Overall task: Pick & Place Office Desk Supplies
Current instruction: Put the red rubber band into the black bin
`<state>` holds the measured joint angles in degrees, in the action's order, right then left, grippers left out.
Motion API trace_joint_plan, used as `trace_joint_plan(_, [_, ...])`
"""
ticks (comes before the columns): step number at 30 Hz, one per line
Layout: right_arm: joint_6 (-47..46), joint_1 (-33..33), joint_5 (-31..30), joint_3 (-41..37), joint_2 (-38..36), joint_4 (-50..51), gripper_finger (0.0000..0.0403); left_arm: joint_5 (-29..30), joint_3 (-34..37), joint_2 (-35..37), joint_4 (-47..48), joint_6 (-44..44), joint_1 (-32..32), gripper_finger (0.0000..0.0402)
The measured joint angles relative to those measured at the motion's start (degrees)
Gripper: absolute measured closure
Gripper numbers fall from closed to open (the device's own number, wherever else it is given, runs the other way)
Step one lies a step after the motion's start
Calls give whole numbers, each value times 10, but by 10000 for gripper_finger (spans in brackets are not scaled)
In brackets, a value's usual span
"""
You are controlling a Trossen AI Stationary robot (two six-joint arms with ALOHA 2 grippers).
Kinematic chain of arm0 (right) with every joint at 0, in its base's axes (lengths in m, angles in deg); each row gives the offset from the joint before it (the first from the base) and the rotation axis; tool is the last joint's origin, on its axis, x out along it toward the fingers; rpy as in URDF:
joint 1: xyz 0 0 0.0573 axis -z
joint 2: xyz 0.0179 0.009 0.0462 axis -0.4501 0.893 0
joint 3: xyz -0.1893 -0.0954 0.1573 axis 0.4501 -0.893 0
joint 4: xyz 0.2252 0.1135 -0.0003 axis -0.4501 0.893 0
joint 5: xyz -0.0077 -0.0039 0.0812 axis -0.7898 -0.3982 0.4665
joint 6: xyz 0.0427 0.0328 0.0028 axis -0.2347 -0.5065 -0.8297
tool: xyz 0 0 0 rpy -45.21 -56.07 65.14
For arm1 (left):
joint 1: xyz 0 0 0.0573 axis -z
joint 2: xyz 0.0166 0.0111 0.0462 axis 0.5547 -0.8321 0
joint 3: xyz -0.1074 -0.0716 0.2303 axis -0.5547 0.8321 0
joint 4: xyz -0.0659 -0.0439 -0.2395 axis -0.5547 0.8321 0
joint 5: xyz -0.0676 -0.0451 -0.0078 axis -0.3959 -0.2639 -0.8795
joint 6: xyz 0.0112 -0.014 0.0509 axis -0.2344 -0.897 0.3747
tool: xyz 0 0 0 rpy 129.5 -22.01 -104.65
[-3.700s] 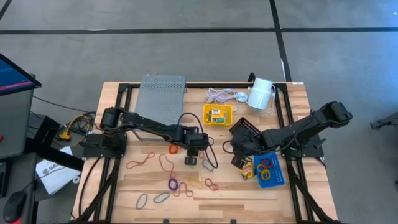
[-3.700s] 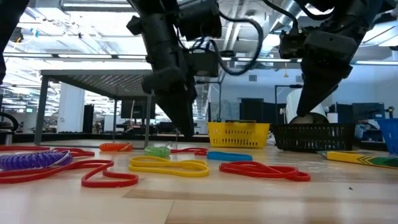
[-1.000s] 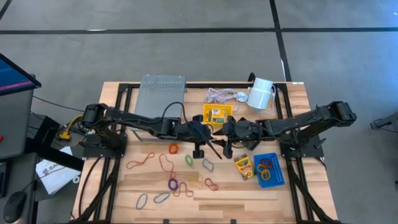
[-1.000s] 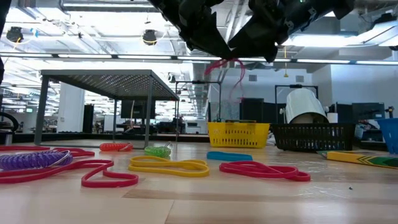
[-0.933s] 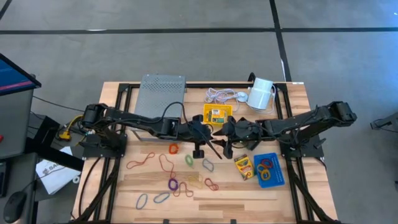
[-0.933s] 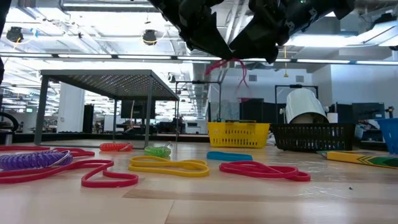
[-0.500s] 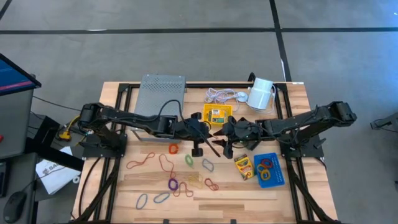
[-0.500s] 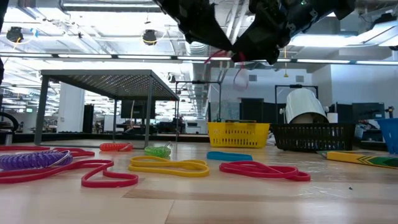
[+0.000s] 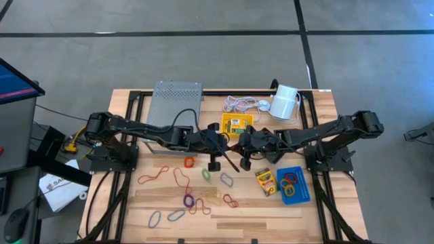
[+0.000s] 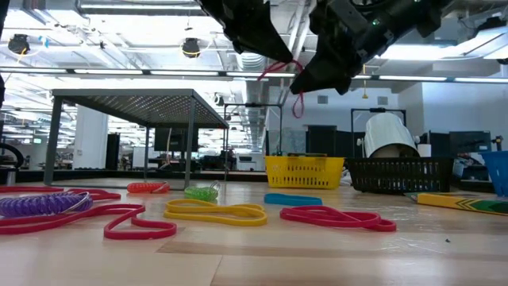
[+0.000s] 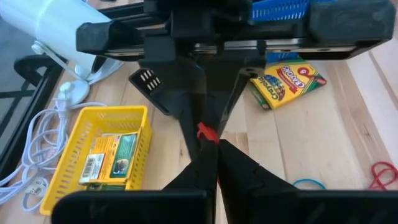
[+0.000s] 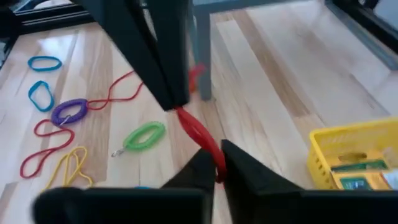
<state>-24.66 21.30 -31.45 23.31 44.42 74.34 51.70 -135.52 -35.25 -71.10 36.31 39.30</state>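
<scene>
Passing: you are watching a red rubber band (image 10: 282, 71) held in the air between two grippers, just in front of the yellow tray (image 9: 237, 125)
Left gripper (image 9: 226, 144): fingers pinched together on one end of the band, reaching toward the tray from the side of the grey perforated panel (image 9: 175, 102)
Right gripper (image 9: 239, 146): fingers closed on the same band, tip to tip with the left; your right wrist view shows the red strand (image 12: 199, 134) running between them
Why held so: by my reading this is a handover, likely so the right arm can carry the band to the blue tray (image 9: 295, 184) beside the crayon box, where other bands already lie
Loose supplies: a crayon box (image 9: 265, 181) touching the blue tray; more loops on the table (image 9: 271, 224) below the yellow tray
Hidden: the band barely shows from above; which gripper bears its weight you cannot tell
</scene>
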Motion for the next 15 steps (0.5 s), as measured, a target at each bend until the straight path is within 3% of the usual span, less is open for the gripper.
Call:
trace_joint_plan(8, [-6, -1, 9, 1, -17, -2, 400, 12, 0, 0, -8, -2, -1, 382])
trace_joint_plan(15, [-8, -1, 8, 1, -41, 19, 401, 25, 0, 9, -9, 0, -5, 315])
